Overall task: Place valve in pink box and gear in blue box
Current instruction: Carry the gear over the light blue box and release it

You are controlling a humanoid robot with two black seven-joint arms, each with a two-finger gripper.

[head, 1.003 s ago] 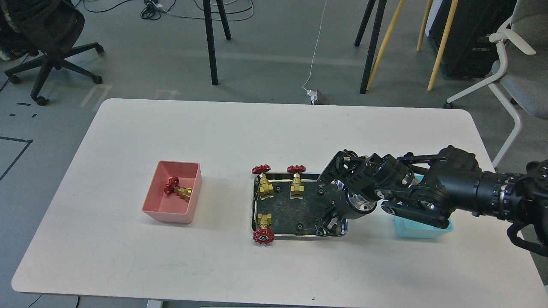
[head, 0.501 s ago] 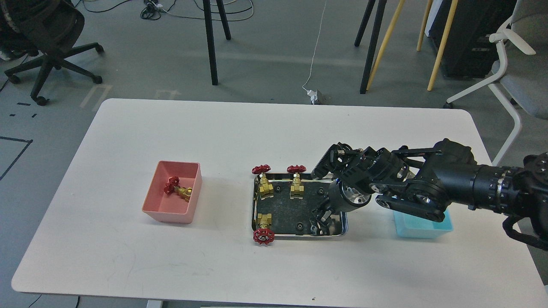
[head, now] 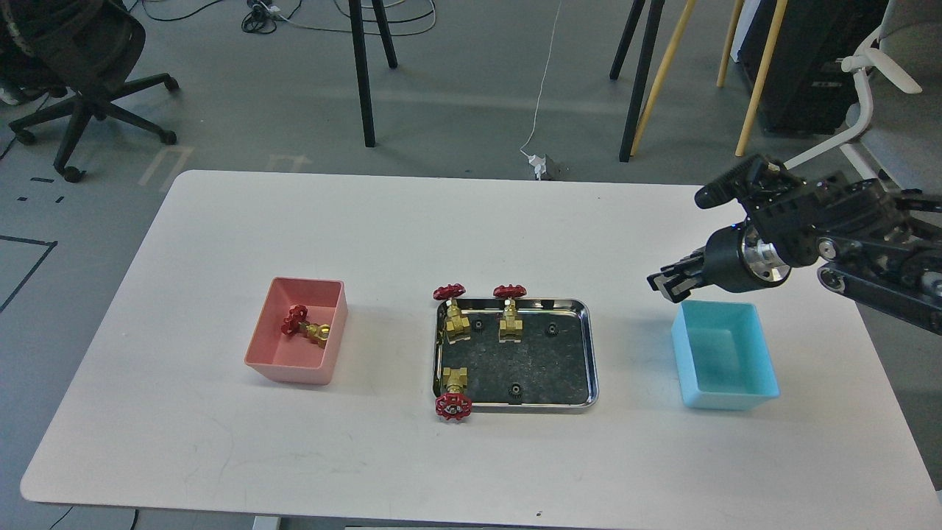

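One valve (head: pixel 304 327) lies inside the pink box (head: pixel 259 351) at the left. Three more valves stand in the steel tray (head: pixel 592 353): two at its far edge (head: pixel 455 316) (head: pixel 510 315) and one at its front left corner (head: pixel 452 394). Three tiny black screw holes or bolt heads show in the tray (head: pixel 479 324) (head: pixel 550 330) (head: pixel 516 388). The blue box (head: pixel 728 361) at the right looks empty. My right gripper (head: pixel 664 284) hangs in the air just above the blue box's far left corner. Its dark fingers are close together, and I cannot make out anything between them. My left arm is out of view.
The white table (head: pixel 368 456) ends just right of the blue box. Beyond the far edge are chair legs, stand legs and cables on the floor.
My right gripper has lifted out of the tray's front right corner and swung right and away, to above the blue box's far left corner. The tray is now unobstructed.
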